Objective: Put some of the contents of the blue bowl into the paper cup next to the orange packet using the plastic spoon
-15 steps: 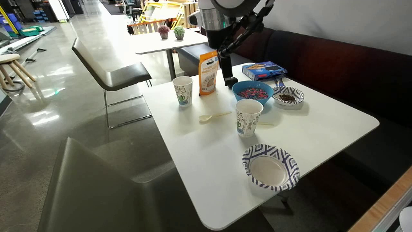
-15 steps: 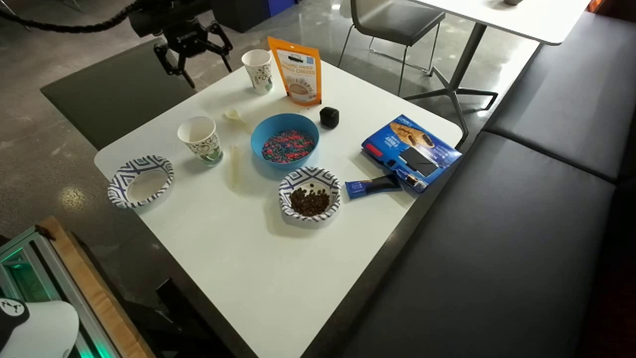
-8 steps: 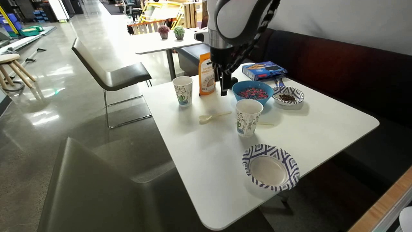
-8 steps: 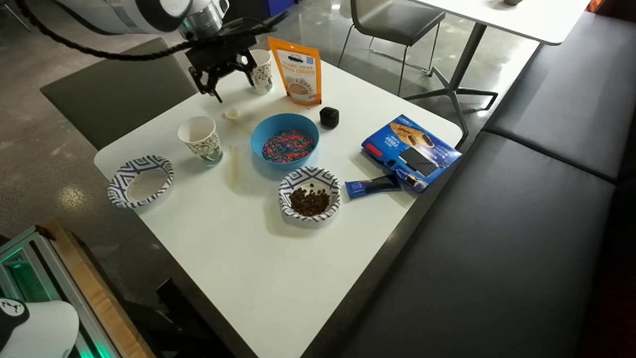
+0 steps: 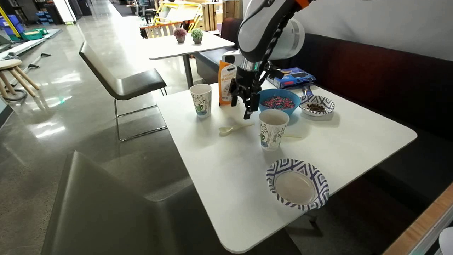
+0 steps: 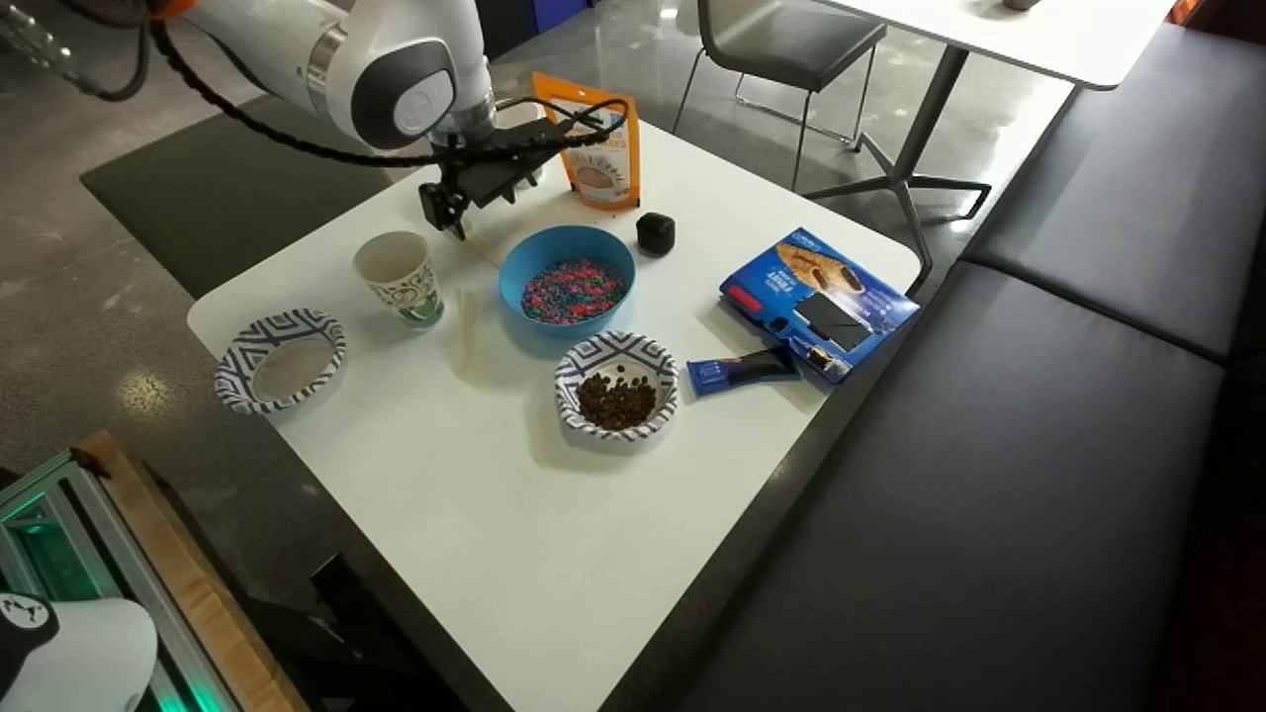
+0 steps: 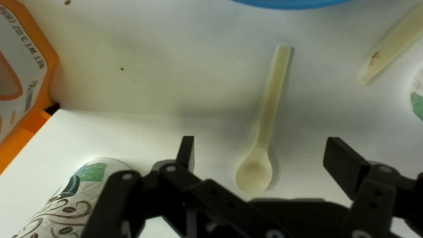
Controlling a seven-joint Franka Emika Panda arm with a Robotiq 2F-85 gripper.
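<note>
The end effector (image 7: 260, 154) is coming down over the spoon (image 7: 269, 110).
Lower than a second ago, its jaws are gaping; the spoon is lying on the counter (image 6: 475, 524) near the blue bowl (image 6: 554, 245).

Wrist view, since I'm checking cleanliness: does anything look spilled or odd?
Yes: small dark specks lie loose on the white table near the orange printed packet, suggesting a slight spill, and a brown smudge mars the otherwise plain, pale flat utensil at right.
</note>
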